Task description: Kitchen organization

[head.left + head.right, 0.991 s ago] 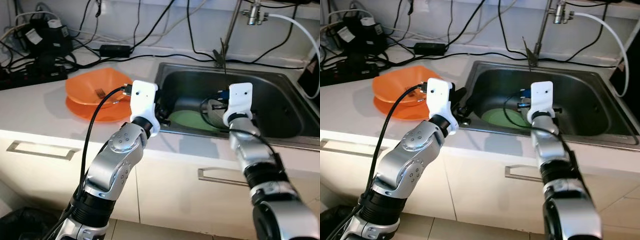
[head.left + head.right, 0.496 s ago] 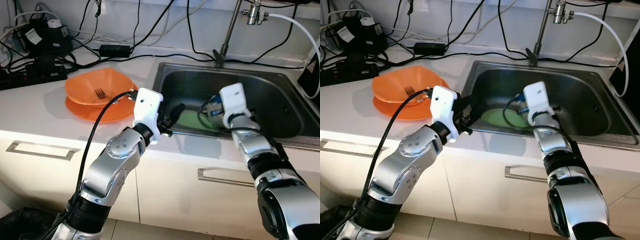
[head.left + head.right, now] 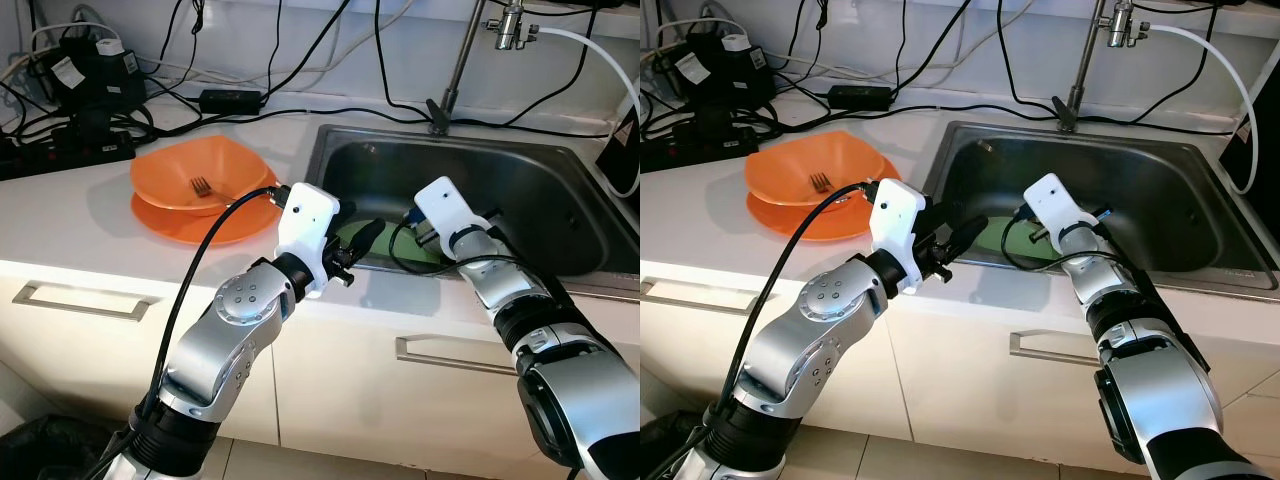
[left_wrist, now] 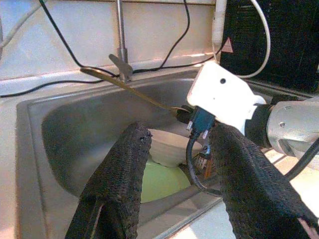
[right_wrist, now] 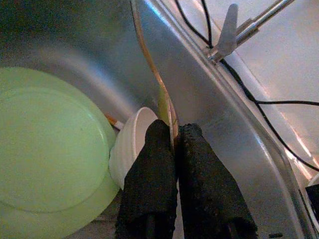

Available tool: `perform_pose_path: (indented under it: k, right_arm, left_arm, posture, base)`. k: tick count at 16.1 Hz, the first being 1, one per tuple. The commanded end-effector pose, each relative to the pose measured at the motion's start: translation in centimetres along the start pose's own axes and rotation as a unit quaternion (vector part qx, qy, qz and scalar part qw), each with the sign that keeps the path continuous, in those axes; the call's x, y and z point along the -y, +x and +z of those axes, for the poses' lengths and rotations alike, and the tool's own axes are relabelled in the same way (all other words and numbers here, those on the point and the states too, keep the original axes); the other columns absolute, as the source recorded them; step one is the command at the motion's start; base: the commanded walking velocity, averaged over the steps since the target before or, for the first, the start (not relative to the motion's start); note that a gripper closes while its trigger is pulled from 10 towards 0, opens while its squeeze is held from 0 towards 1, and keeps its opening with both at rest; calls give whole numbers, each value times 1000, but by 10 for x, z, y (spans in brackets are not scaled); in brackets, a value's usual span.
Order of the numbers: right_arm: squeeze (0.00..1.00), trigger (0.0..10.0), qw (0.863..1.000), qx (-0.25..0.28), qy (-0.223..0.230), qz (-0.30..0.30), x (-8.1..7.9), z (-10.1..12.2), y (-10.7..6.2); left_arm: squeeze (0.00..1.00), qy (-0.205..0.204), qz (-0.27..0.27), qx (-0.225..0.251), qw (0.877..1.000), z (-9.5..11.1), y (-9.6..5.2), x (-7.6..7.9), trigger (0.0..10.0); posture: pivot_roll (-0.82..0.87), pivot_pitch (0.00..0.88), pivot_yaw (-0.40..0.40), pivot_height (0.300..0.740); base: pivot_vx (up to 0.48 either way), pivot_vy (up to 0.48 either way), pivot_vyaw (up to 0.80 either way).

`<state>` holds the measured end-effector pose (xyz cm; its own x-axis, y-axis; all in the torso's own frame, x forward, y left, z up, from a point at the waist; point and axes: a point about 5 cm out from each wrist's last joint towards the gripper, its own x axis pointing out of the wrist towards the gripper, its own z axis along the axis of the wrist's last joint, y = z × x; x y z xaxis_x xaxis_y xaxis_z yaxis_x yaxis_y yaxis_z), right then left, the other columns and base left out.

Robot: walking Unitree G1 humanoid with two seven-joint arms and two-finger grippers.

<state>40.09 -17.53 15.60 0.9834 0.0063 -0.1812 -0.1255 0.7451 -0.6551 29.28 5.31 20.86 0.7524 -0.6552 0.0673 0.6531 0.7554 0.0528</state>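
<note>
right gripper (image 5: 175, 149) is above the sink (image 3: 560, 170) at about rim height, fingers pressed together on a long thin utensil (image 5: 149, 64) — likely a spoon or fork handle, its head hidden. the utensil slants up toward the tap base (image 5: 227, 30). below it lie a white cup (image 5: 130, 144) and, at its 9 o'clock, a green plate (image 5: 45, 149), the two touching. left gripper (image 4: 174, 189) hovers over the sink's near rim, fingers spread and empty. step in hand, as judged: tilting the lifted utensil toward the open left gripper to hand it over. the next move calls for the left gripper to take the utensil, then a carry toward the orange bowl (image 3: 195, 175) at the sink's 9 o'clock, where a fork (image 3: 201, 185) already rests. compared with one second ago, the right wrist has tilted over and sunk lower — the left arm has swung toward the sink, its fingers now pointing over the rim.
</note>
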Motion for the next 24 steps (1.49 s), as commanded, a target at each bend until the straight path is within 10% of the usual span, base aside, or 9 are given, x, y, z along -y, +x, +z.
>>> perform_pose_path:
  k: [1, 14, 15, 16, 18, 19, 24]
  right_arm:
    - [0, 10000, 1000, 6, -13, -2, 9, 5, 2]
    - [55, 10000, 995, -12, -85, 44, -4, -8, 0]
    - [635, 10000, 995, -9, -85, 50, -7, -8, -1]
    - [1000, 10000, 995, -8, -85, 54, -9, -8, -1]
    - [1000, 10000, 995, -8, -86, 56, -11, -9, -1]
    - [0, 10000, 995, -7, -87, 57, -11, -8, -1]
    - [0, 10000, 995, -1, -84, 51, -10, -6, -1]
  left_arm:
    - [0, 5, -11, 1, 1000, 2, -2, 4, 10000]
    - [0, 2, -32, -5, 999, 0, -4, 10, 10000]
    - [0, 2, -31, -6, 999, 0, -4, 10, 10000]
    - [0, 1, -31, -6, 1000, 0, -4, 10, 10000]
    - [0, 0, -30, -5, 1000, 0, -4, 10, 10000]
    - [0, 0, -30, -6, 1000, 0, -4, 10, 10000]
    - [0, -1, -27, -5, 1000, 0, -4, 9, 10000]
  posture:
    - [91, 22, -30, 740]
    - [99, 7, -22, 740]
    - [99, 10, -22, 740]
    - [100, 12, -22, 740]
    - [100, 15, -21, 740]
    - [100, 18, -23, 740]
    - [98, 24, -25, 740]
  base:
    - [0, 0, 0]
    - [0, 0, 0]
    - [0, 0, 0]
    - [0, 0, 0]
    - [0, 0, 0]
    - [0, 0, 0]
    - [0, 0, 0]
